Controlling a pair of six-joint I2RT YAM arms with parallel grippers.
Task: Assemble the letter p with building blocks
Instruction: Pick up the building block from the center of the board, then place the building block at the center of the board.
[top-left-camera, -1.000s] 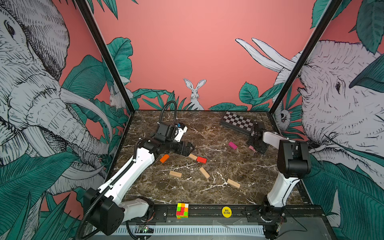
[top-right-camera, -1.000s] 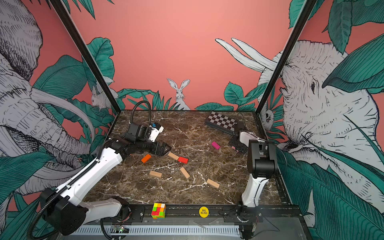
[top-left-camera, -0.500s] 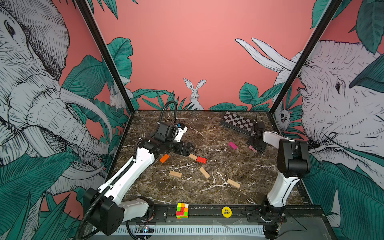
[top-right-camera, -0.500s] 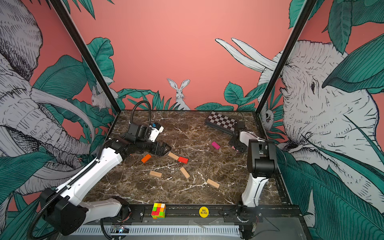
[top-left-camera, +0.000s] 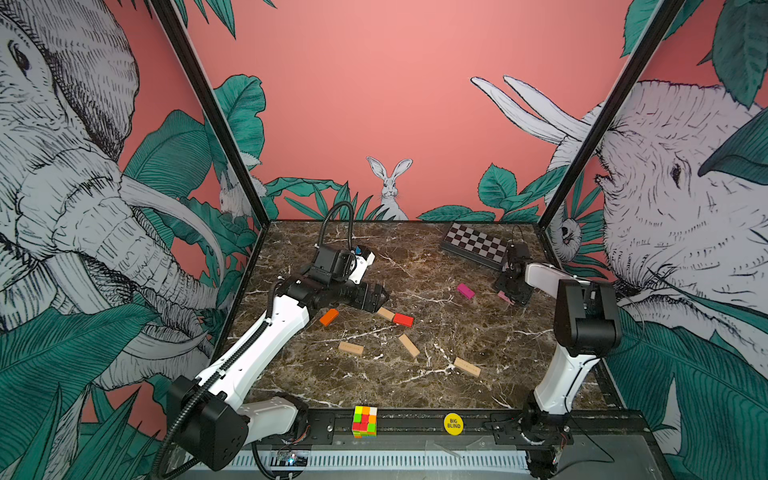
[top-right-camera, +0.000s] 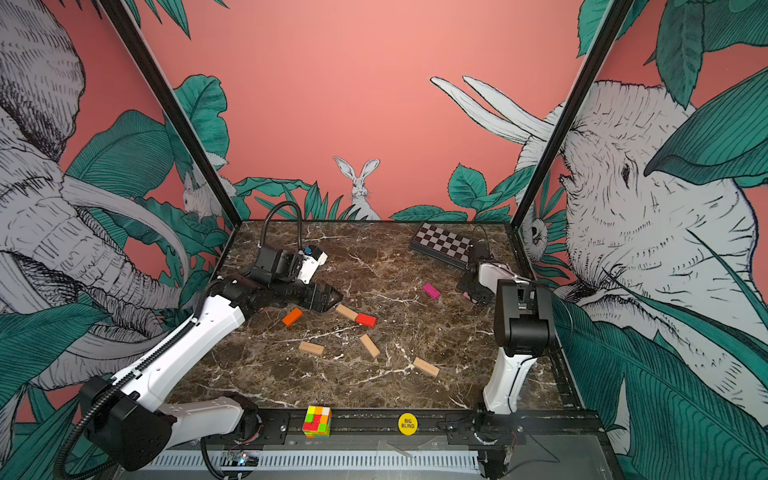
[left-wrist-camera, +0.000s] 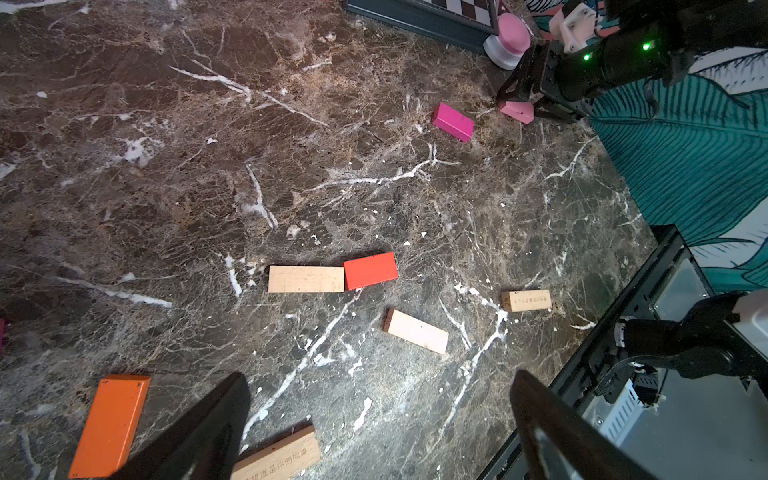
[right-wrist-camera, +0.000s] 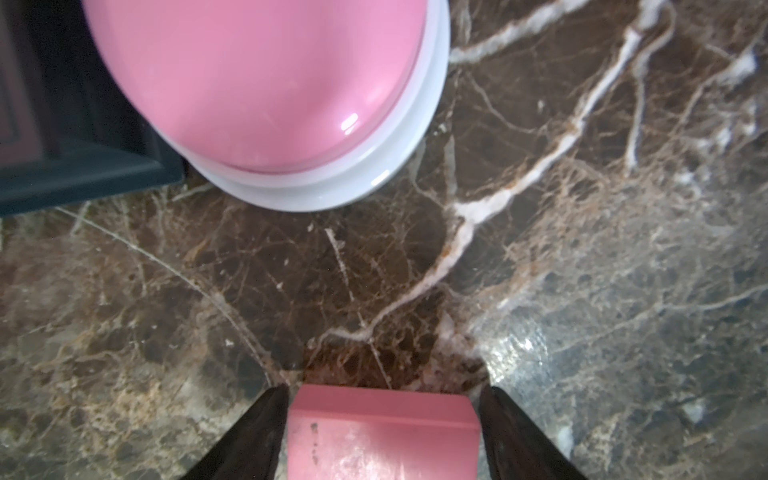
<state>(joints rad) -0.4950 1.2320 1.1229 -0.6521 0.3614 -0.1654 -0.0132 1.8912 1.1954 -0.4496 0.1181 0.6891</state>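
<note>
left arm (top-left-camera: 266, 345): white shells, black joints, ribbed black cable | right arm (top-left-camera: 562, 374): white shells, black joints, green lights

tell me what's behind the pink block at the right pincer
Past the pink block, bare marble, then a pink dome button on a white base beside the checkered box. In both top views the right arm hides it.

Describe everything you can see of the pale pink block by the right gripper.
The pink block is a small flat plank, pale pink, its top face scuffed whitish. It lies flat on the marble table, apart from the pink-domed button beyond it. The right gripper flanks its two sides closely with black fingers; whether they press it cannot be told.
</note>
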